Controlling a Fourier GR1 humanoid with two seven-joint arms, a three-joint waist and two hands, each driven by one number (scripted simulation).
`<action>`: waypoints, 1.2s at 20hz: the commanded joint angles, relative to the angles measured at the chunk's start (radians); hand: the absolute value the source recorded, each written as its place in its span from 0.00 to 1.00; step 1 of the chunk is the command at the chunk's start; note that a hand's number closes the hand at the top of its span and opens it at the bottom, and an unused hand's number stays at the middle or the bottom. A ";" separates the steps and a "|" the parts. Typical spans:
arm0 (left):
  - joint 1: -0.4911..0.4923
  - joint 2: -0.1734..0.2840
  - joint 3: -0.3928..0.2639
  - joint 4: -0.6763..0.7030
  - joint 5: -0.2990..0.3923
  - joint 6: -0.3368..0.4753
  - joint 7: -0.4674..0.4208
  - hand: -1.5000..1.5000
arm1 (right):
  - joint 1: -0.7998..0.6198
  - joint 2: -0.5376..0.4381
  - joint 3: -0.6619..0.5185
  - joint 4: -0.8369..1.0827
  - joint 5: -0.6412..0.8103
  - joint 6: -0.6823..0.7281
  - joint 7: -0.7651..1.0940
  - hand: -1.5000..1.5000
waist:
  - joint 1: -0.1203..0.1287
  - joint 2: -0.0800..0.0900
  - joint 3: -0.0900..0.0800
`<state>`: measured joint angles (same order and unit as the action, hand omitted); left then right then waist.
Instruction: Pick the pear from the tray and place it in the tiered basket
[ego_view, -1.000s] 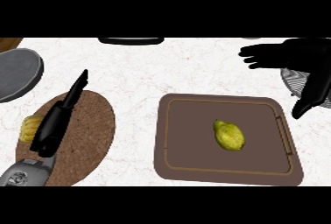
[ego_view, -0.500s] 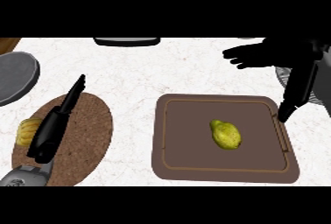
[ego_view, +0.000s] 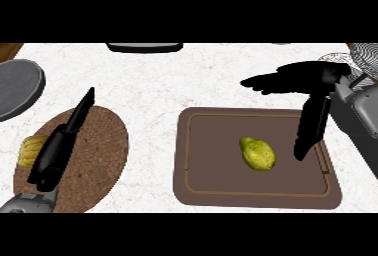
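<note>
A yellow-green pear (ego_view: 258, 153) lies near the middle of the brown tray (ego_view: 214, 190). My right hand (ego_view: 310, 85) hangs over the tray's upper right corner, open, with fingers stretched left and the thumb pointing down beside the pear, apart from it. The wire tiered basket (ego_view: 362, 57) shows at the top right edge, mostly hidden behind the right arm. My left hand (ego_view: 63, 142) rests open at the lower left, fingers straight, over a round cork mat (ego_view: 100, 160).
A yellow fruit (ego_view: 31, 151) sits on the cork mat's left side, partly behind my left hand. A grey plate (ego_view: 16, 87) lies at the far left. A dark dish (ego_view: 145, 47) shows at the top edge.
My right hand has moved left and down, from over the basket side toward the tray and closer to the pear. The left hand has stayed in place.
</note>
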<state>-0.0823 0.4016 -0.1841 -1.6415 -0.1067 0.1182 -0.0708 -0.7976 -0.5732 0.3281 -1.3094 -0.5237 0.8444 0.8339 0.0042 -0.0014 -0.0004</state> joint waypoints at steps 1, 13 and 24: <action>0.026 -0.030 -0.017 0.006 -0.028 0.003 -0.024 0.50 | 0.013 0.044 0.053 -0.052 0.065 -0.020 0.092 0.00 | -0.001 0.000 0.000; 0.005 -0.080 0.012 0.038 -0.076 -0.013 -0.029 0.50 | 0.110 0.002 0.063 -0.089 0.084 0.121 0.072 0.00 | -0.006 0.000 0.000; -0.040 -0.054 0.112 -0.001 -0.037 -0.113 0.028 0.50 | 0.137 0.069 -0.075 0.034 0.425 0.078 -0.139 0.00 | 0.004 0.003 0.001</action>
<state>-0.0820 0.3272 -0.1222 -1.6440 -0.1720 0.0529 -0.0650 -0.6243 -0.5421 0.2954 -1.3466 -0.1750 0.9214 0.7248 0.0037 0.0006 0.0001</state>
